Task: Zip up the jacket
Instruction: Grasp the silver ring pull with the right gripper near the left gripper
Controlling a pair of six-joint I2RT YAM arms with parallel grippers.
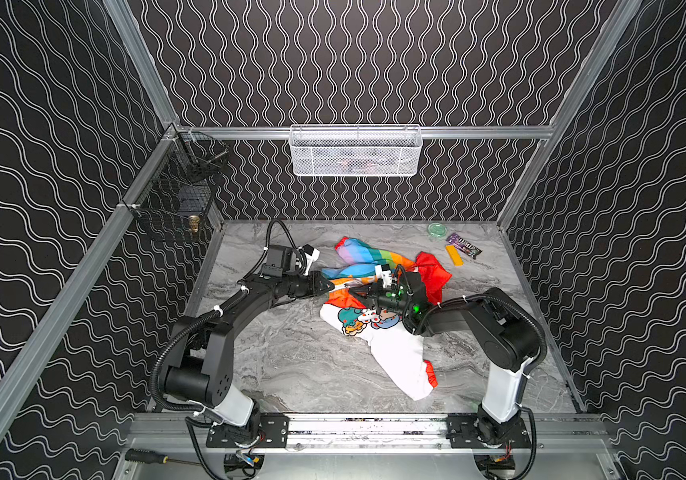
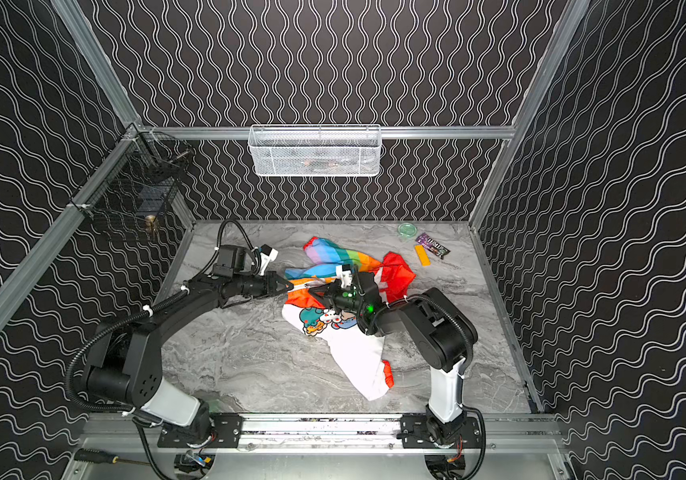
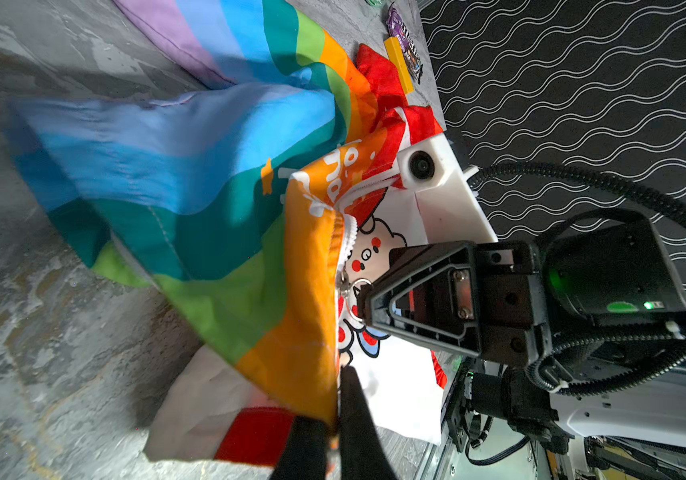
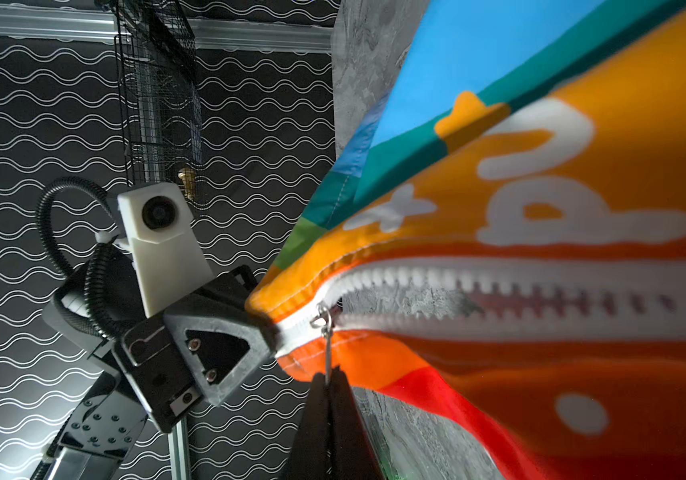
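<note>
Both top views: jacket (image 1: pixel 368 259) on table (image 1: pixel 291 365), centre-right of frame.
Left wrist view: left end effector (image 3: pixel 335 419) pinched shut on jacket's orange fabric, bottom centre.
Right wrist view: right end effector (image 4: pixel 327 381) clamped on zipper pull (image 4: pixel 327 353), lower centre; zipper (image 4: pixel 416 275) gaping rightward.

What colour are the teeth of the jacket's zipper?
White. The zipper teeth show best in the right wrist view.
</note>
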